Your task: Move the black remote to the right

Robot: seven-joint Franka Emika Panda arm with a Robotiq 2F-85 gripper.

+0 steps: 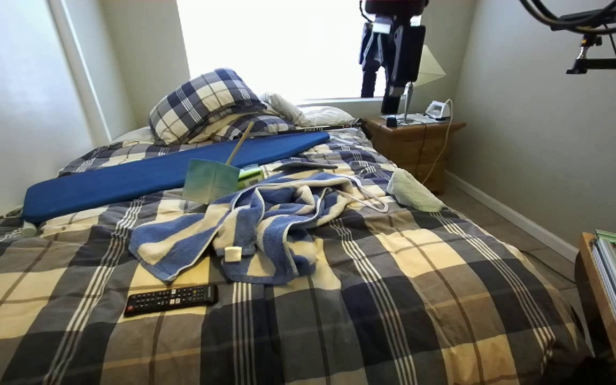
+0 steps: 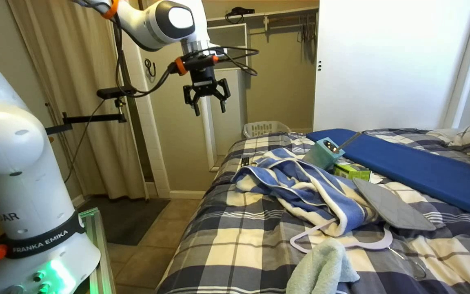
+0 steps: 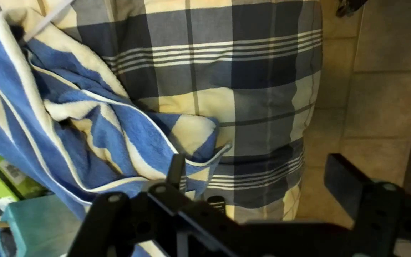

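The black remote [image 1: 171, 300] lies flat on the plaid bed, in front of the striped towel, with small light buttons and a red one. In an exterior view only its end [image 2: 245, 161] shows behind the towel. In the wrist view its end [image 3: 217, 202] shows between the jaws near the bottom, the rest hidden by the gripper. My gripper [image 2: 210, 108] is open and empty, high in the air, well above the bed. It also shows at the top in an exterior view [image 1: 380, 99] and, with its fingers wide apart, in the wrist view [image 3: 258, 175].
A crumpled blue-and-cream towel [image 1: 281, 230] lies beside the remote. Behind it are a teal box [image 2: 322, 154] with a stick, a green box [image 2: 352, 172], a grey pad [image 2: 394, 204] and a long blue board [image 2: 414, 163]. A hanger [image 2: 365, 244] and pale cloth [image 2: 320, 267] lie nearby.
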